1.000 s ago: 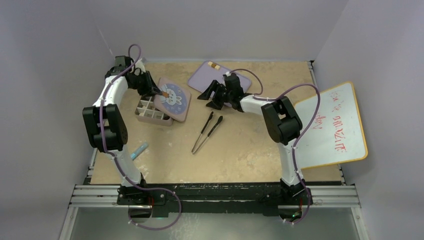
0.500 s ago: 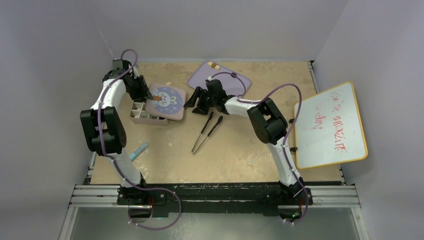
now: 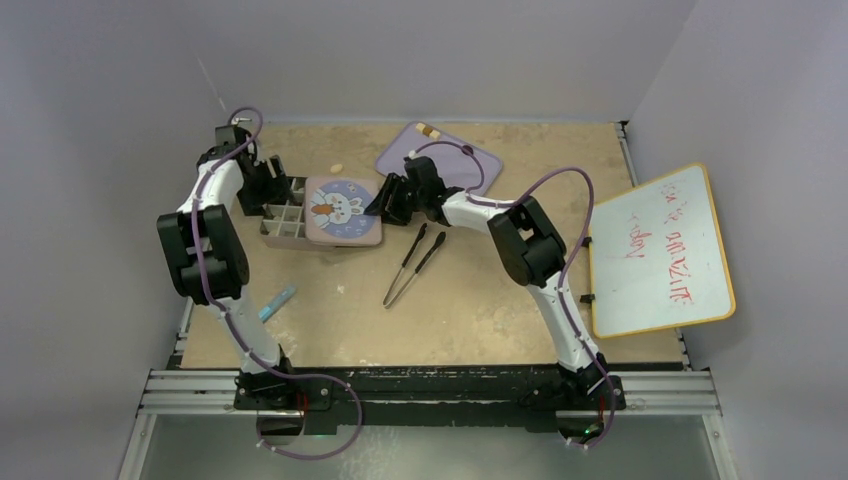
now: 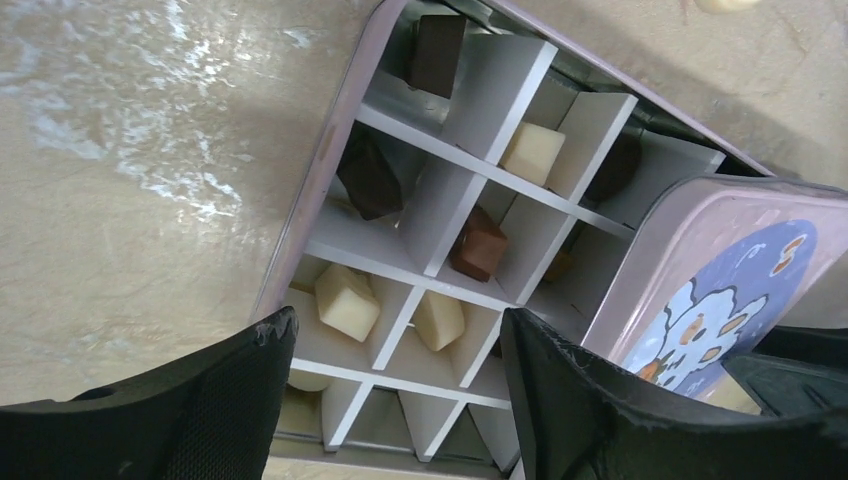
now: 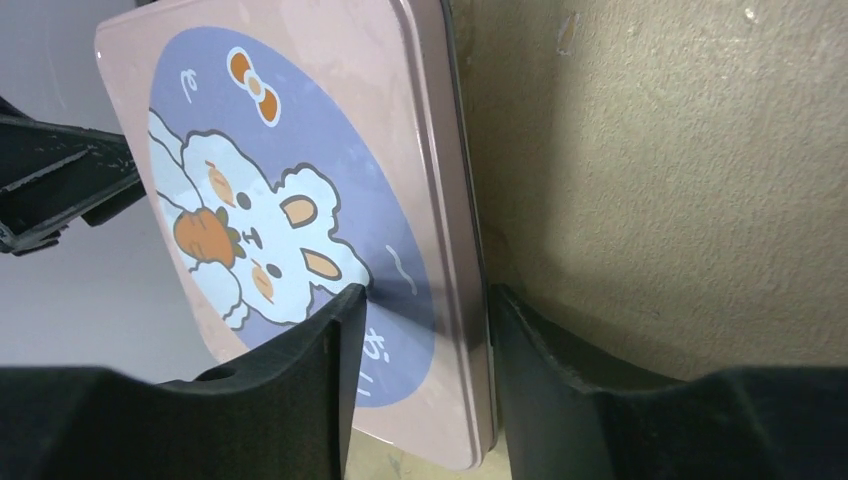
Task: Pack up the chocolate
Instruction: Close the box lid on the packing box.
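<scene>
Pink lid [image 5: 300, 150] half covers the box [image 4: 330, 170], chocolate [image 4: 478, 244] in cells under the wide, empty left hand [image 4: 398, 325]; right hand [image 5: 425, 300] straddles its rim, grip unclear, and should next slide it shut.

Chocolate [image 4: 477, 245] is brown or cream, lid [image 3: 342, 210] pink-and-blue.

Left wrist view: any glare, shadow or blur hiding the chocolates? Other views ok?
Left wrist: sharp; chocolates in the box read clearly, cells nearest the lid fall in shadow, patchy sheen on the table, jaws are dark shapes without detail. Right wrist: lid crisp, mild gloss, soft shadow on the table beside it. Top: even light, chocolates in the box too small to tell apart.
</scene>
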